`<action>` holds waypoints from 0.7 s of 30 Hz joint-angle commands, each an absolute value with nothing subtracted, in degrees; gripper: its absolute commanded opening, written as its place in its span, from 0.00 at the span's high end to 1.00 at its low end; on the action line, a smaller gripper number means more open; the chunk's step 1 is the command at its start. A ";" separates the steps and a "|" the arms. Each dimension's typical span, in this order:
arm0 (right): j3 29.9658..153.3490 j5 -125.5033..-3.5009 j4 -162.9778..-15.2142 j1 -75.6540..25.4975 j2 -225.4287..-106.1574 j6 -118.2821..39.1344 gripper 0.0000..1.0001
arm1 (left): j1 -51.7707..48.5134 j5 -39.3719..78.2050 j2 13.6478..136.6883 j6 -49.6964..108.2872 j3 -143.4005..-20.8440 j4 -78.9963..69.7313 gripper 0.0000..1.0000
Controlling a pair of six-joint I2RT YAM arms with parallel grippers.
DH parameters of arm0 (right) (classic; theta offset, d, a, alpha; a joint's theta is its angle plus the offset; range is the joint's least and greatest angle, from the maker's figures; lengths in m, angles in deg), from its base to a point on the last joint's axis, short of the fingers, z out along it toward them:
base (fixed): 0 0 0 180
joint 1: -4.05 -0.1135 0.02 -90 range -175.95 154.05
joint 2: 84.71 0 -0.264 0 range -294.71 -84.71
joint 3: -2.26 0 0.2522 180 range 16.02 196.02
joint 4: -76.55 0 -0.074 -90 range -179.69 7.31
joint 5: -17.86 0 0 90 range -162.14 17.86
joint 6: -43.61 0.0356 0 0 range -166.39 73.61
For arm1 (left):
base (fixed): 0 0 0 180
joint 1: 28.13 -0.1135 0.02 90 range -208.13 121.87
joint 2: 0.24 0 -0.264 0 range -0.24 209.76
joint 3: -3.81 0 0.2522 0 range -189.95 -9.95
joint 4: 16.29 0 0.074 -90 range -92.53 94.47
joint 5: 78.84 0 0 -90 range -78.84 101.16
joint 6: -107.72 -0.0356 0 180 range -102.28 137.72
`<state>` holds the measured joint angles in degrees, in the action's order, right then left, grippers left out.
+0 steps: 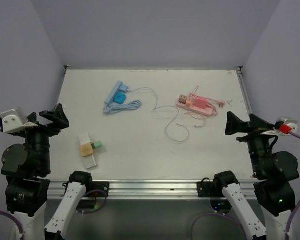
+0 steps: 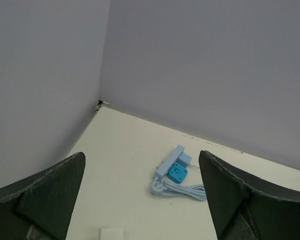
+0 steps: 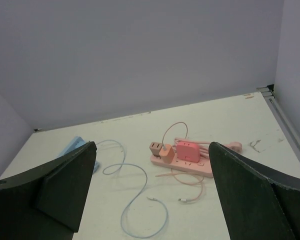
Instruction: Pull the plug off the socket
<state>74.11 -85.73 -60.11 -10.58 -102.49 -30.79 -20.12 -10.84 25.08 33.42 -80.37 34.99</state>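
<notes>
A pale surface sits boxed in by plain lavender walls, with three power strips lying well apart on it.

Both arms hang back at the near edge. The left end effector and the right end effector are both released, jaws spread wide and holding nothing.

Straight ahead of the right end effector lies a pink power strip, with a pink plug seated in it and a tan adapter just beside that. Well ahead of the left end effector lies a blue power strip with a blue plug touching its side.

We judge these plugs to be light, hard plastic, smooth-sided and held by friction alone. The strips look light too, so one would likely lift or slide with its plug unless the other end effector pins it down. The best hold is probably across a plug's flat sides, close to the strip, never on the cord.

A thin cable snakes loosely between the two strips, and pink cord loops around the pink one; either could snag a finger. Just below the left end effector, a white strip carries a tan block and a green block.
</notes>
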 commanded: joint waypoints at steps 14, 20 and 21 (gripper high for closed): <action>70.43 -81.02 -59.81 -10.72 -106.59 -26.09 0.01 | -19.78 -6.16 33.85 37.75 -74.83 40.18 0.00; 68.32 -79.09 -59.11 -10.72 -108.00 -24.24 0.01 | -19.87 -8.18 39.47 40.91 -69.82 42.65 0.00; 67.88 -78.56 -59.11 -10.80 -108.18 -23.89 0.01 | -19.87 -8.01 40.10 41.18 -69.02 42.47 0.01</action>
